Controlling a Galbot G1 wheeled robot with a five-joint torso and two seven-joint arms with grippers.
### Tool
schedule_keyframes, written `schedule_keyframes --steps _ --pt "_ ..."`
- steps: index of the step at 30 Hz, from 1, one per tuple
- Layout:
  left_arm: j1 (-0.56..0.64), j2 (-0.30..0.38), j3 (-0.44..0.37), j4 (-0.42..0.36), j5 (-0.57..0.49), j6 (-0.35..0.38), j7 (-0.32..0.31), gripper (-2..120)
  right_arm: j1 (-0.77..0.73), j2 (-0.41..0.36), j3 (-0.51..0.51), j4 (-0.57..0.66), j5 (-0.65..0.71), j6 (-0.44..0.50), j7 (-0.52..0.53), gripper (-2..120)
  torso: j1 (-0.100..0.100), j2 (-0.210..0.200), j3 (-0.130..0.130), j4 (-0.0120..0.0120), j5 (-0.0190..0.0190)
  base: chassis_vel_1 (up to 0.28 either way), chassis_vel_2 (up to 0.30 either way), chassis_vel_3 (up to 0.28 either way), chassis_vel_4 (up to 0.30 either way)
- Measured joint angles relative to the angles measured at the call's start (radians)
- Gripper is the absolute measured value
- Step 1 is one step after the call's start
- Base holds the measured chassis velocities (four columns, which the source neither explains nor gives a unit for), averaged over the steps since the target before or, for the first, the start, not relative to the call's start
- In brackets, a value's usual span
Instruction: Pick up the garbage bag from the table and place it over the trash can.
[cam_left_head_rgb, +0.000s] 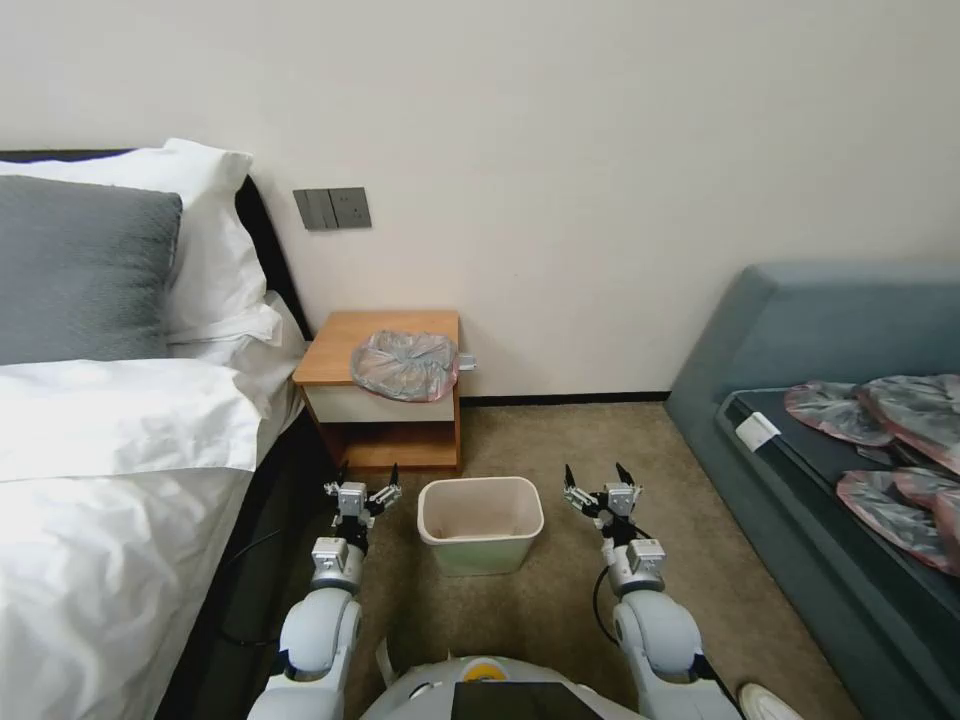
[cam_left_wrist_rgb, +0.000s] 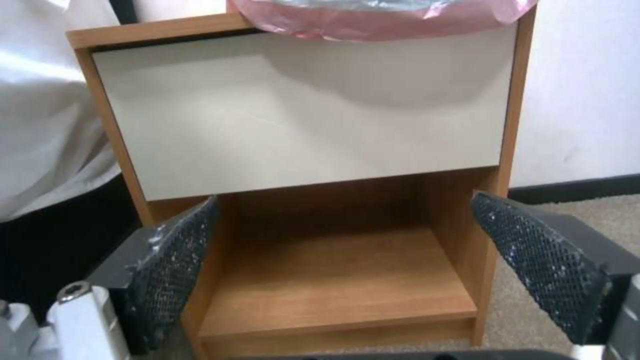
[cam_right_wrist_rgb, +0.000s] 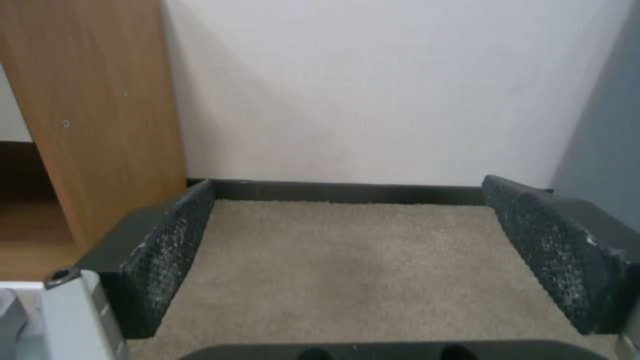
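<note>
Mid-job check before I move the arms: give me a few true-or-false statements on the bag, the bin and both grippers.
1. The garbage bag lies on the table. True.
2. The trash can already has a bag over it. False: its inside is bare.
3. The left gripper holds the bag. False: it is open and empty, low in front of the table.
4. The right gripper is open above the carpet, beside the trash can. True.
5. The trash can stands on the table's lower shelf. False: it stands on the carpet, between the two grippers.
</note>
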Motion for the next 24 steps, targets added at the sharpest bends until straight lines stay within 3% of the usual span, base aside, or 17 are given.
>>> schedule_keyframes --steps 24 --pt "0.000 0.000 0.000 0.000 0.000 0.000 0.000 97 0.000 0.000 0.000 0.000 0.000 0.000 0.000 100 0.000 0.000 0.000 0.0000 0.0000 0.000 0.000 0.000 0.000"
